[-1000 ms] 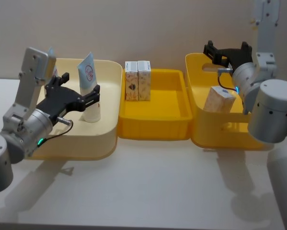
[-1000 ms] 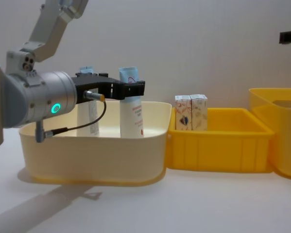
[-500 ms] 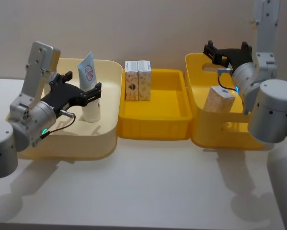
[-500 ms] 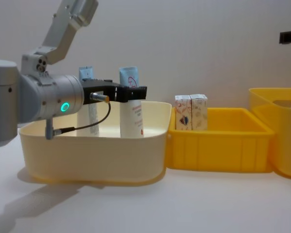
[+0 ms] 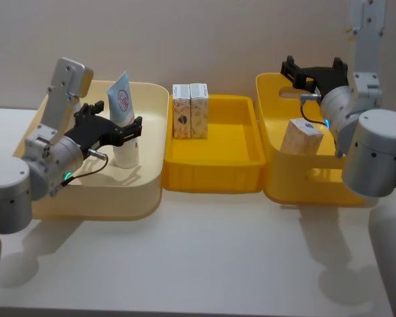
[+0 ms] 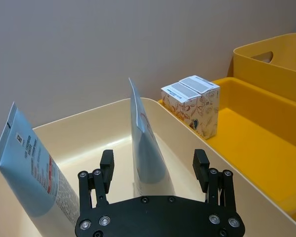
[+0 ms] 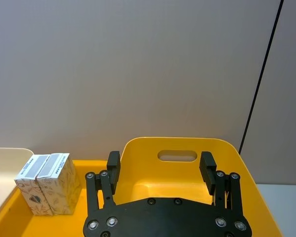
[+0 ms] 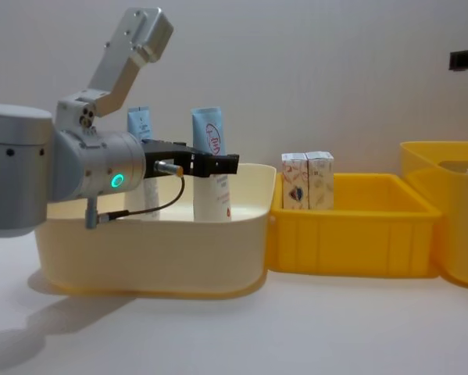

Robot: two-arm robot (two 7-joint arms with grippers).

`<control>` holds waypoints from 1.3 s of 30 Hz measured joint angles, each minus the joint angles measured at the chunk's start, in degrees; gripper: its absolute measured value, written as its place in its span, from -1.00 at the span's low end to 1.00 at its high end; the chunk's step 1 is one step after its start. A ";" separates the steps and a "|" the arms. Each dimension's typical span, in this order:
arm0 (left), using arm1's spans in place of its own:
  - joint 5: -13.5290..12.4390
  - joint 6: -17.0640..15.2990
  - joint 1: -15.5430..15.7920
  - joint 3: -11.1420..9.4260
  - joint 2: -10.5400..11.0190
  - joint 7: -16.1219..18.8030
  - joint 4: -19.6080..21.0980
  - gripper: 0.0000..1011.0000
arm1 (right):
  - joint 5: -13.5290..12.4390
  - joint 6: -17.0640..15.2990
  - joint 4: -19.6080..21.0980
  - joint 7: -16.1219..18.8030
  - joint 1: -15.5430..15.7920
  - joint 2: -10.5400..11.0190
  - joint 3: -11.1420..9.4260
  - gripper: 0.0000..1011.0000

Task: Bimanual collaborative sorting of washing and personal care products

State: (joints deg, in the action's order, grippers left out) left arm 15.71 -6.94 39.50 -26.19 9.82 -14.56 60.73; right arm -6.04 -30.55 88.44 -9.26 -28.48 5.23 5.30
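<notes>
Up close, the left gripper [image 6: 153,165] straddles a light-blue tube [image 6: 145,148], jaws wide, a second tube [image 6: 31,163] leaning beside. From the head view, the right gripper [image 5: 315,68] gapes over a yellow bin [image 5: 272,185] holding a carton [image 5: 302,137].

Tubes [image 5: 121,99] in L bin [image 5: 98,199], carton pair [image 5: 190,111] mid bin [image 5: 211,179], lone carton [image 5: 302,137] R bin [image 5: 285,188]
</notes>
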 joint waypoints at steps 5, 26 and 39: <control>-0.88 0.82 1.40 -0.39 -0.66 -0.32 -2.56 0.98 | 0.00 0.00 0.00 0.00 0.00 0.00 0.00 0.98; -2.49 2.29 3.64 -1.05 -1.76 -0.84 -6.78 0.98 | 0.00 0.00 0.00 0.00 0.00 0.00 0.00 0.98; -2.74 2.50 3.98 -1.12 -1.92 -0.93 -7.46 0.60 | 0.00 0.00 0.00 0.00 0.00 0.00 0.00 0.98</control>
State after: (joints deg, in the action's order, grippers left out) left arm 12.97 -4.45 43.48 -27.31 7.90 -15.50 53.27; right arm -6.04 -30.55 88.44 -9.26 -28.48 5.23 5.29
